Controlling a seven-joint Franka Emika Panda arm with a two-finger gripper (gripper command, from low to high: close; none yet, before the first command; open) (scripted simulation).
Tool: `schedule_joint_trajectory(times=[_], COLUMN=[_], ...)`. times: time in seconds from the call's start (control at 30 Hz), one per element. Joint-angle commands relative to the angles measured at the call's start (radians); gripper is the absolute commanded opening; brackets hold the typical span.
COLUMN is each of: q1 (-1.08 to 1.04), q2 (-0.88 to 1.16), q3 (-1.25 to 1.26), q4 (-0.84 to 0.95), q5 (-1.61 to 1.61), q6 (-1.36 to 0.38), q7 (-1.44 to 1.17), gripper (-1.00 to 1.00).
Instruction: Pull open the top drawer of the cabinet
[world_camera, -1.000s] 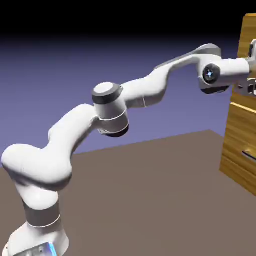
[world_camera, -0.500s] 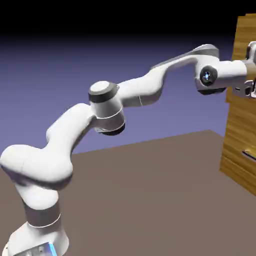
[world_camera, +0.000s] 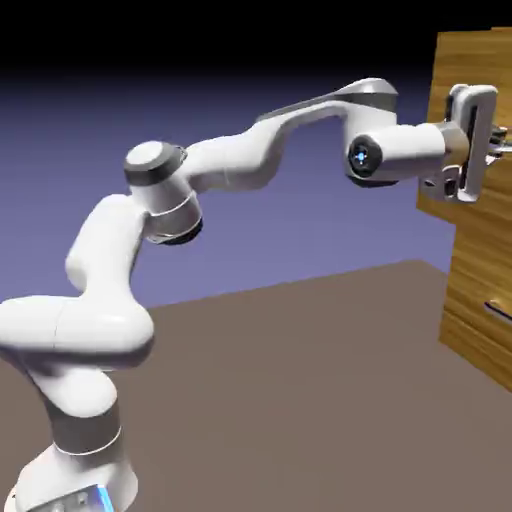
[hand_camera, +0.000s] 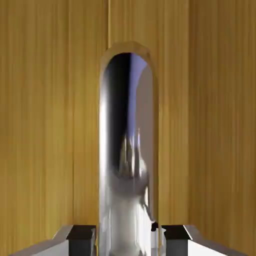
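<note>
Up at the exterior view's right edge, the cabinet (world_camera: 480, 260) stands tall on the brown bench (world_camera: 300, 390), its golden-brown faces streaked with wood grain. Its top drawer (world_camera: 448, 110) juts out toward the arm, proud of the panel below it, so the drawer front sits clearly forward of the rest of the cabinet face. Lower down, a second drawer front carries its own silver bar handle (world_camera: 497, 310), flush with the body.

The white arm (world_camera: 150, 230) rises from the lower left, bends at a grey-capped elbow, and reaches level to the right. The hand (world_camera: 478, 160) meets the top drawer's front at the silver handle (world_camera: 500, 147), whose end pokes out just past the hand's right side.

From the hand view, wood grain fills the picture, and the polished handle (hand_camera: 127, 150) runs up the middle as a rounded loop, reflecting the violet backdrop and the hand itself. Both grey fingertips (hand_camera: 82, 235) sit at the bottom edge, pressed against either side of the handle's bar, so the hand is clamped on the handle.
</note>
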Motion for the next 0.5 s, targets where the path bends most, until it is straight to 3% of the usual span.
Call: schedule_joint_trajectory(times=[0.0, 0.37, 0.4, 0.47], q1=[0.027, 0.317, 0.317, 0.347], q2=[0.002, -0.020, -0.020, -0.027], q3=[-0.016, -0.209, -0.209, -0.234], q4=[-0.037, -0.401, -0.401, -0.438], q5=[-0.004, -0.065, -0.065, -0.078], q6=[-0.011, -0.120, -0.120, -0.129], q7=[-0.007, -0.061, -0.061, -0.062], gripper=[-1.00, -1.00, 1.00, 1.00])
